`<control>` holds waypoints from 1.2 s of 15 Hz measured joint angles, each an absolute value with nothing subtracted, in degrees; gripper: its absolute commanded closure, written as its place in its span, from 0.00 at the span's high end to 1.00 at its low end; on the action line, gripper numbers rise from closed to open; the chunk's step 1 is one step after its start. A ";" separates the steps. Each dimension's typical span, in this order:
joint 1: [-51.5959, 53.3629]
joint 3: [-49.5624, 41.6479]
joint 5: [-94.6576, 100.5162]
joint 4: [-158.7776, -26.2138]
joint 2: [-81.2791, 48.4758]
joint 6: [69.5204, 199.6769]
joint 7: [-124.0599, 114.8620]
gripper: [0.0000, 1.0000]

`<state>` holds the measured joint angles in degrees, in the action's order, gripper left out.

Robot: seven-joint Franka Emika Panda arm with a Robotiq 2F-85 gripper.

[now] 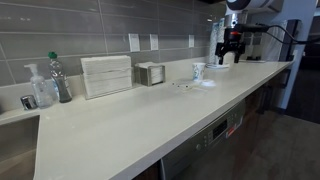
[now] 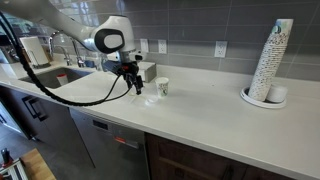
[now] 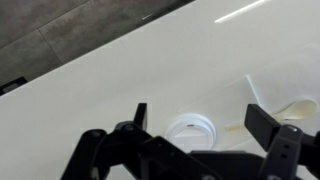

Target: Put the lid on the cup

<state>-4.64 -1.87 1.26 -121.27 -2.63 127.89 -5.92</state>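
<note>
The cup (image 1: 198,71) is a short white paper cup standing upright on the white counter; it also shows in an exterior view (image 2: 163,87). The lid (image 3: 192,130), a small flat whitish disc, lies flat on the counter, close beside the cup (image 1: 208,83). My gripper (image 3: 200,120) is open and empty. It hangs above the lid, with the lid showing between its two fingers in the wrist view. In both exterior views the gripper (image 2: 134,88) is a short way from the cup (image 1: 229,58).
A tall stack of white cups (image 2: 270,60) stands far along the counter. A soap bottle (image 1: 40,88), a green-capped bottle (image 1: 60,78), a stack of folded white paper towels (image 1: 106,75) and a metal holder (image 1: 150,73) line the wall. Small scraps (image 1: 183,85) lie near the cup. A sink (image 2: 50,75) lies behind the arm.
</note>
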 measured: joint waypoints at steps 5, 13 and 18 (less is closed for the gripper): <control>-4.64 -1.90 0.00 -116.35 -10.20 130.08 -5.67 1.00; -4.64 -1.90 -0.38 -114.83 -11.36 130.08 -5.62 1.00; -4.66 -2.00 -0.33 -113.80 -12.21 130.57 -4.92 1.00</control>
<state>-4.66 -2.00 -0.33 -113.80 -12.21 130.57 -4.92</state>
